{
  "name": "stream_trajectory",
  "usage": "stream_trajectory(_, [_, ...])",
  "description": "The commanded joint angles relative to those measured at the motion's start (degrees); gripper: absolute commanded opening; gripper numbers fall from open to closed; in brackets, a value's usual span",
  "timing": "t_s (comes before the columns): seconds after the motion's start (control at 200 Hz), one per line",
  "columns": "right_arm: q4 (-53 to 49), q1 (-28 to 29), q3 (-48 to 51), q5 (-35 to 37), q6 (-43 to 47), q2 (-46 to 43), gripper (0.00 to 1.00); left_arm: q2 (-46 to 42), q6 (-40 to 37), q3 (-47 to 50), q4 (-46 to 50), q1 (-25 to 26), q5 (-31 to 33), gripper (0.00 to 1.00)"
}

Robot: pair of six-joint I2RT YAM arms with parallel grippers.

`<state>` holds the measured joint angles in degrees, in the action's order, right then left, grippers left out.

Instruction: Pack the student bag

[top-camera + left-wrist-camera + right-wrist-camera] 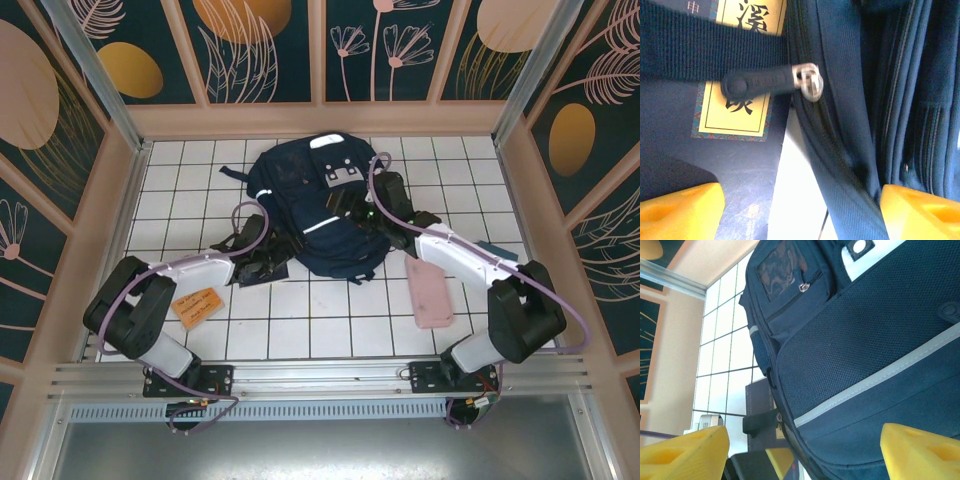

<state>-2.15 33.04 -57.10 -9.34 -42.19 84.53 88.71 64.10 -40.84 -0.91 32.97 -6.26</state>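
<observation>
White-tiled table, floral panels on three sides. student bag lies flat mid-table toward the far wall, front up, black straps spilling toward the left arm. pink case and orange card sit well apart from it on the near tiles. Left jaws spread wide, nothing pinched, hanging directly over the bag's side seam. zipper pull with its rubber tab lies just ahead of them, beside a navy book with a yellow label that has a webbing strap across it. Right jaws also spread, empty, low over the mesh front panel near the white stripe. Handling read: soft fabric shell, no frame, looks slack and mostly unfilled, so likely light but floppy. Lifted from one point it would sag and fold. Cloth is grippy, not fragile; the mesh would only bunch if pinched. Best hold is probably the rubber tab: small, stiff enough, made for pulling. Zip likely drags the whole bag along unless the other arm pins or pinches the fabric next to the track. Straps could snag.
</observation>
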Motion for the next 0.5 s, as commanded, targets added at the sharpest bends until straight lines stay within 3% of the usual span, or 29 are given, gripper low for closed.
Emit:
stream_trajectory(0.0, [-2.06, 0.96, -2.92, 1.56, 1.79, 1.08, 0.79, -3.95, 1.43, 0.44, 7.57, 0.37, -0.97, 0.85])
stream_trajectory(0.155, [-3.49, 4.75, -5.64, 1.28, 3.81, 4.13, 0.70, -9.84, -4.51, -1.37, 13.28, -3.84, 0.80, 0.88])
stream_trajectory(0.33, [-8.08, 13.13, -11.81, 1.99, 6.10, 13.72, 0.59, -15.06, -7.24, 5.91, 11.23, -13.96, 0.09, 0.70])
stream_trajectory(0.495, [-13.05, 17.38, -18.31, 4.26, 7.88, 22.39, 0.52, -15.03, -9.69, 7.53, 11.57, -16.58, 1.74, 0.64])
